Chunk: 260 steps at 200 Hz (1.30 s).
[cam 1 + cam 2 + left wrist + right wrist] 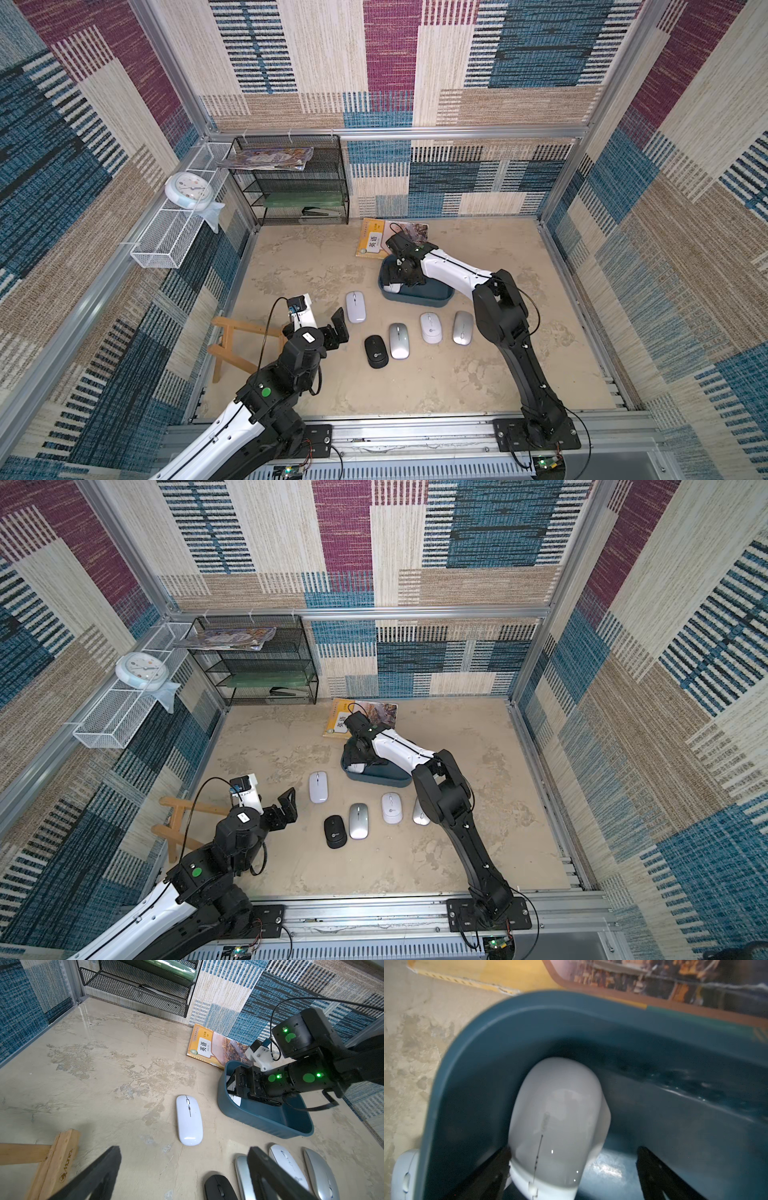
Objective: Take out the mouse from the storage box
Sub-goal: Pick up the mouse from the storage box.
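The storage box [432, 296] [386, 777] is a shallow dark teal tub on the table. Inside its left end lies a white mouse [556, 1115] [392, 287]. My right gripper [574, 1150] [395, 277] [358, 755] reaches down into the box, open, jaws on either side of the mouse. One finger [500, 1159] touches the mouse's side; the other finger [652, 1163] stands apart from it. My left gripper [185, 1149] [338, 326] hovers open and empty over the table left of the box [259, 1120].
Several mice lie on the table in front of the box: white [355, 306], black [376, 351], silver [399, 340], white [431, 327], silver [462, 327]. A yellow book [372, 239] lies behind the box. A black mesh rack [291, 183], wire basket [174, 232] and wooden stand [237, 345] stand at left.
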Available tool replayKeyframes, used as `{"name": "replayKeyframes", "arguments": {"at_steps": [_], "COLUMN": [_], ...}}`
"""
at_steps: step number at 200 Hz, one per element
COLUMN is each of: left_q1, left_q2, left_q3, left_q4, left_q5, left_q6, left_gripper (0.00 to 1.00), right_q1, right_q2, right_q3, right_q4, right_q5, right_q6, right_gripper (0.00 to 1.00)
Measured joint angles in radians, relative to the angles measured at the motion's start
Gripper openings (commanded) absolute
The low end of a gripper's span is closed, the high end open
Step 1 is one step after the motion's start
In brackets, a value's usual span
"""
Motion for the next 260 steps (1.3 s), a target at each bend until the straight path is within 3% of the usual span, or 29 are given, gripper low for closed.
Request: {"name": "replayKeyframes", "arguments": {"at_steps": [67,127,174,216,260], "left_q1": [0.0,0.0,0.0,0.0,0.0], "left_q2": [0.016,0.073,0.092,0.103,0.113], "left_q3": [0.0,0.0,0.006,0.007,0.008], "left_q4": [0.0,0.011,0.023,0.023,0.027], "left_q5": [0.015,0.038,0.042,0.043,0.043], "left_q6": [0.0,0.001,0.009,0.01,0.013], "left_gripper": [0.99,0.99,0.99,0.99,0.99], "right_q1": [0.002,0.017,0.011,0.012,0.013], "right_q2": [-0.048,-0.019,0.041,0.032,-0.036], "right_q3": [-0.063,-0.011,0.028,0.014,-0.048], "right_q4": [-0.02,-0.044,-0.047,-0.032,-0.021], "right_q5": [0.068,0.1,0.125,0.134,0.122], "right_q6": [0.012,0.008,-0.013,-0.035,-0.045], "right_gripper": [0.8,0.87,0.84,0.61,0.44]}}
